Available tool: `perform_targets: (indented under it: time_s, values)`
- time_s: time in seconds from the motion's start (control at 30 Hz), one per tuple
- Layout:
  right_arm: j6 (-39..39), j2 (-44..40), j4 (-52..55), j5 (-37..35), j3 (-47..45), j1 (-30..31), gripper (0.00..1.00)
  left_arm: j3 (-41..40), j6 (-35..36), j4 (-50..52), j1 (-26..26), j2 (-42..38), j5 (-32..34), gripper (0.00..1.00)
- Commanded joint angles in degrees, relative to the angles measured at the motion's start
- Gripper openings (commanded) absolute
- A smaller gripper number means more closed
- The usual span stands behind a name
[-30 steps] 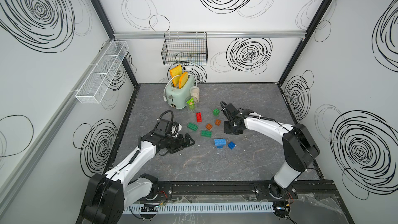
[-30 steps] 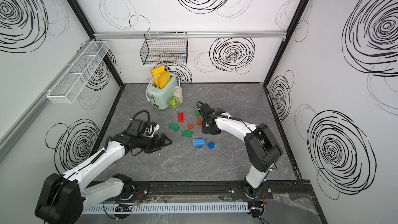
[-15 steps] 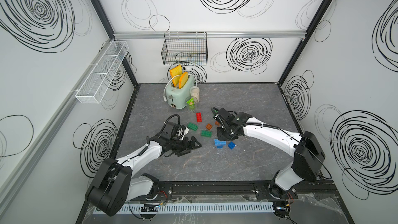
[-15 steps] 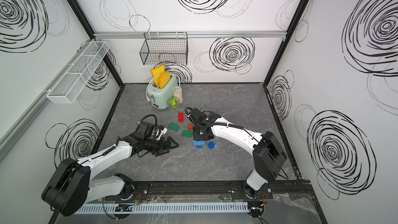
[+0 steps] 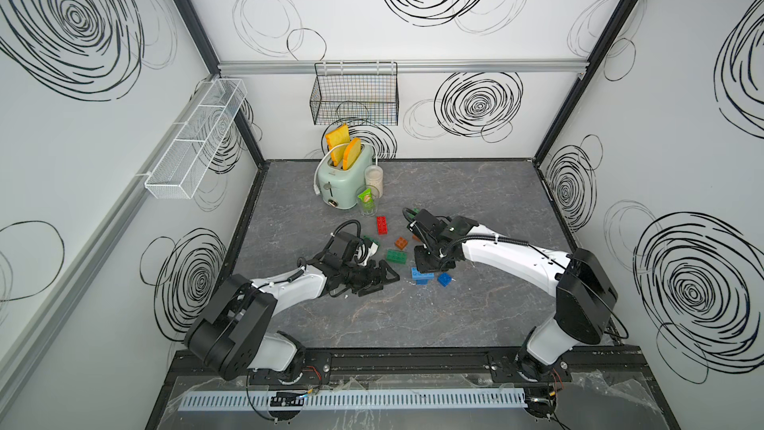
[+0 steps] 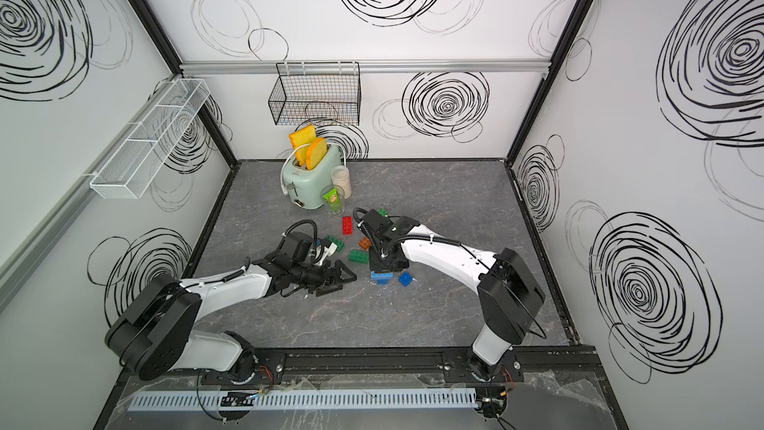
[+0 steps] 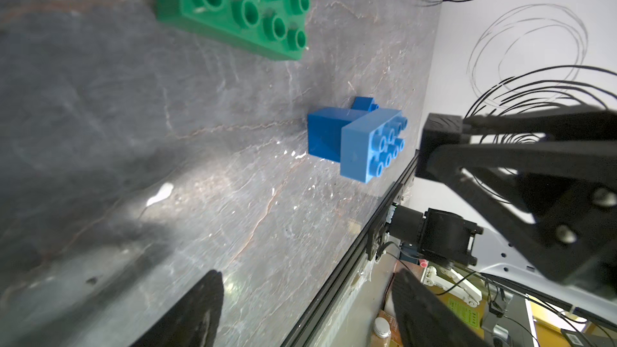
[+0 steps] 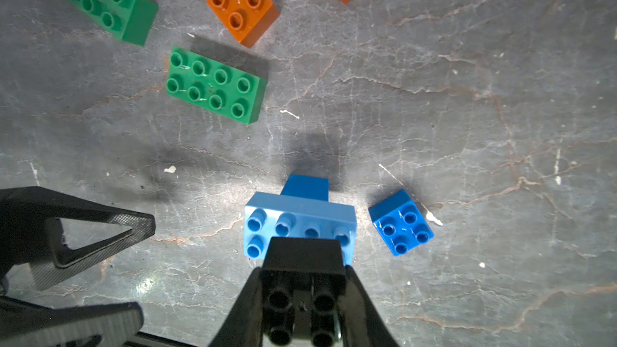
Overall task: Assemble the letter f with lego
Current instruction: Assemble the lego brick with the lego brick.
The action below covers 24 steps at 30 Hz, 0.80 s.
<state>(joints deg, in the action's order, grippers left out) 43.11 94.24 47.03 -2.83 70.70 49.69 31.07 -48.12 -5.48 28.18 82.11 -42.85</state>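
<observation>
Nearby: toaster, glass; left hand beside light-blue brick, black brick above.

A black brick sits over the light-blue brick.

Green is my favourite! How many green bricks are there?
3. One green brick lies by the orange brick; another green brick is partly behind the left arm; a small green brick peeks past the right arm. More may be hidden.
</observation>
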Motion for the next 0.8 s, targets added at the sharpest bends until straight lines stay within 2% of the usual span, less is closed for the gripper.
perform_targets:
  time_s: [0.0,0.33,0.77]
  values:
    - [-0.22,0.60,0.93,-0.47,-0.64,-0.17,0.32,2.32,-3.90,-7.90,0.94,2.40,-1.42,0.78]
    - [-0.93,1.80,0.61,0.31,0.05,-0.78,0.32,5.01,-5.61,-11.42,3.26,8.53,-1.48,0.61]
    - [-0.57,3.05,-0.17,0.94,-0.05,-0.82,0.32,6.47,-6.55,-14.54,4.42,12.79,-1.69,0.57]
